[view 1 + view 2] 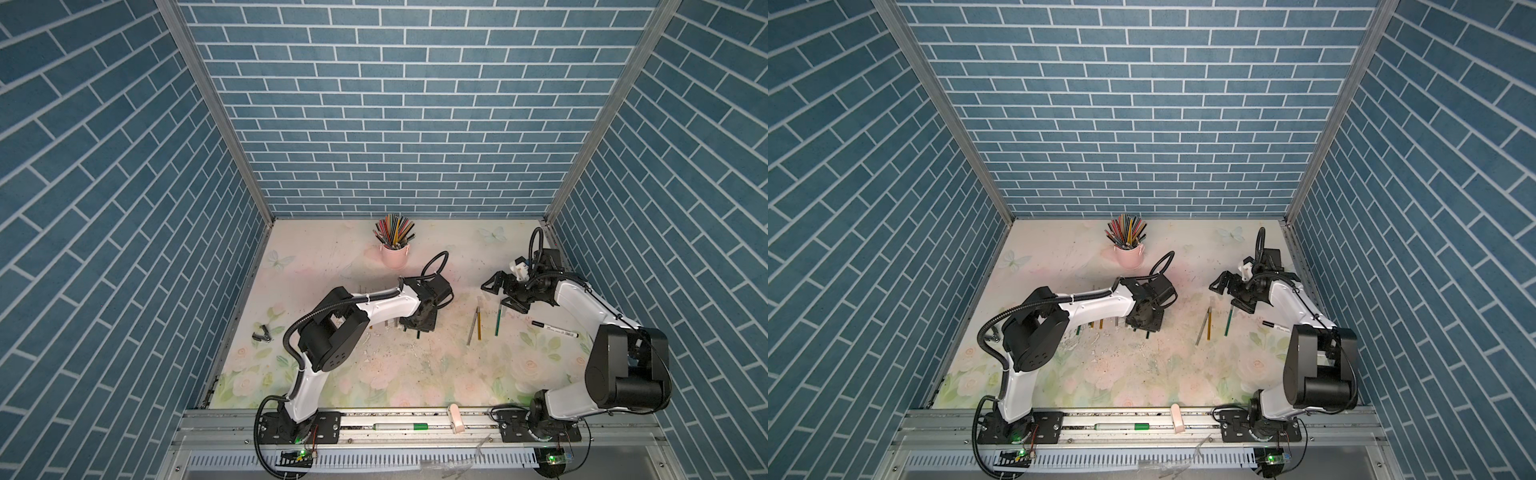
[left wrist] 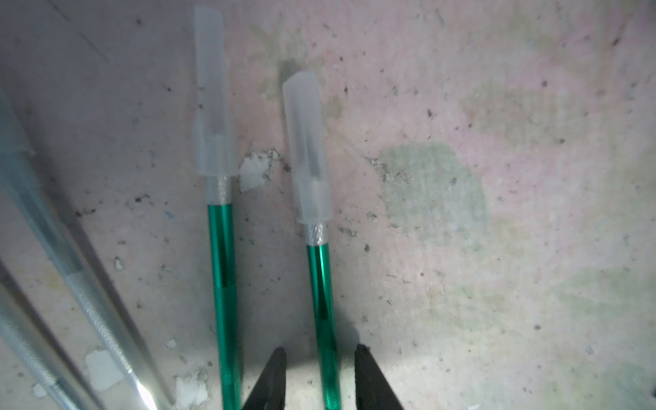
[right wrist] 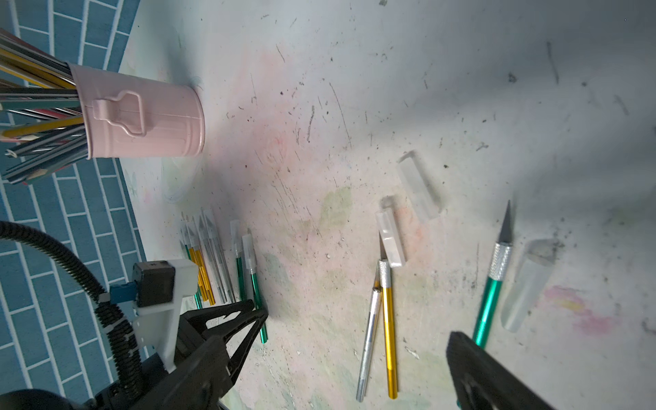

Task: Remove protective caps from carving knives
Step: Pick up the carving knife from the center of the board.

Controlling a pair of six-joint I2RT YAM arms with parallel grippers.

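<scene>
In the left wrist view my left gripper [image 2: 320,353] is open, its black fingertips [image 2: 278,358] either side of a green carving knife [image 2: 319,291] with small gaps. That knife wears a whitish protective cap [image 2: 309,152]. A second capped green knife [image 2: 222,269] lies beside it. In the right wrist view a row of capped knives [image 3: 213,255] lies by the left gripper. Bare silver [image 3: 369,340], gold [image 3: 388,326] and green [image 3: 491,294] knives lie with three loose caps [image 3: 420,186]. My right gripper [image 3: 358,324] hangs wide open above them, holding nothing.
A pink cup of pencils [image 1: 395,253] stands at the back. A white marker [image 1: 555,329] lies right of the bare knives. A black clip-like tool [image 1: 262,333] sits at the far left. A green-capped pen [image 1: 401,426] rests on the front rail.
</scene>
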